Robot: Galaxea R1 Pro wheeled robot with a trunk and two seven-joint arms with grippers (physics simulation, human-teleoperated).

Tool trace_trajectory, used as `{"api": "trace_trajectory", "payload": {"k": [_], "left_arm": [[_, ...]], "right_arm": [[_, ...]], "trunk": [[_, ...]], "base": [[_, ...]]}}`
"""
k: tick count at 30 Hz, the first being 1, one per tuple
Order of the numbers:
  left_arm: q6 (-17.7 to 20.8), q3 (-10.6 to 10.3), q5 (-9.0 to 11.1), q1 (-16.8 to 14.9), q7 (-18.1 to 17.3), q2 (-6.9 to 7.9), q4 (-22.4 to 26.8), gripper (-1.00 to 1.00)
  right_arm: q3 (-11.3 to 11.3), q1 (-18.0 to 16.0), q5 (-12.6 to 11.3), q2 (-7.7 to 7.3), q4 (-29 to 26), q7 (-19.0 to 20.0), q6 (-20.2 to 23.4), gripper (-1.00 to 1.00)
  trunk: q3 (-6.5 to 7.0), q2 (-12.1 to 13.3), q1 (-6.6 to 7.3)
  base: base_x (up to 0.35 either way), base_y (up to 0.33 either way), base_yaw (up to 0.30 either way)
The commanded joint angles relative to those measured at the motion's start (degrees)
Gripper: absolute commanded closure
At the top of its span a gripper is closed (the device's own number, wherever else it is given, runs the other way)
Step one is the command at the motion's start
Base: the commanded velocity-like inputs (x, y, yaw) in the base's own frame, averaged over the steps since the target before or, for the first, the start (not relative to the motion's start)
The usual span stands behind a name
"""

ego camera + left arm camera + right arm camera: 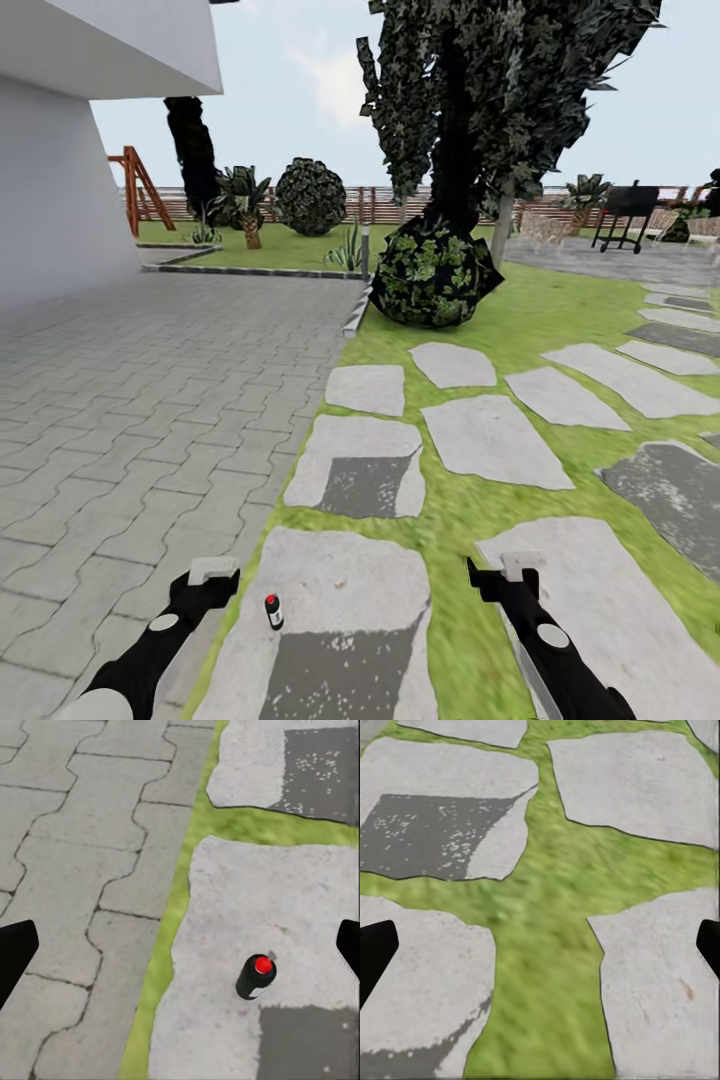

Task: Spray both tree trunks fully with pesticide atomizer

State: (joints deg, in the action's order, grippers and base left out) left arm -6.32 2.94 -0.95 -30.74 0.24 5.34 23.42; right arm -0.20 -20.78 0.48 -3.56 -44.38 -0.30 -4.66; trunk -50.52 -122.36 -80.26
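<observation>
Left gripper [212, 574]: I hold jaws wide, empty, above edge of grey interlocking paving [120, 420]. Pesticide atomizer [273, 611] just right of it: small dark cylinder, red cap, upright on rough pale stepping stone [340, 580], not on grass [460, 510]. Risk I see: narrow smooth bottle tips or rolls if finger clips it on descent. Right gripper [505, 572]: jaws wide, empty, over blurry grass seam.

grass floor [470, 500], stepping stones [490, 440], atomizer [273, 611] upright on one
</observation>
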Motion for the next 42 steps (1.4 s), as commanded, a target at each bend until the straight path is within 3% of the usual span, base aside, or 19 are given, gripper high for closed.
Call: {"api": "trace_trajectory", "payload": {"k": [1,14,22,42], "left_arm": [[-0.18,0.13,-0.1,-0.02,0.02,0.0,0.03,-1.0],[-0.2,0.13,-0.09,-0.02,0.02,-0.06,-0.3,-1.0],[-0.19,0.06,-0.04,-0.02,-0.03,-0.05,-0.02,-1.0],[-0.18,0.04,-0.1,-0.02,0.02,-0.07,-0.47,-1.0]], "right_arm": [[0.01,-0.05,0.05,0.02,0.07,-0.04,-0.18,-1.0],[-0.11,-0.05,-0.04,0.05,0.8,-0.22,-0.19,-1.0],[-0.09,-0.05,-0.04,0.05,0.79,-0.23,-0.42,-1.0],[-0.15,-0.05,-0.12,0.05,0.7,-0.24,-0.44,-1.0]], "trunk": [[-0.04,-0.02,0.01],[-0.04,-0.02,0.01],[-0.04,-0.02,0.01],[-4.32,-8.04,-4.38]], "base": [[0.047,0.0,-0.286],[0.266,0.098,-0.112],[0.039,0.015,-0.001],[0.001,0.0,0.0]]}}
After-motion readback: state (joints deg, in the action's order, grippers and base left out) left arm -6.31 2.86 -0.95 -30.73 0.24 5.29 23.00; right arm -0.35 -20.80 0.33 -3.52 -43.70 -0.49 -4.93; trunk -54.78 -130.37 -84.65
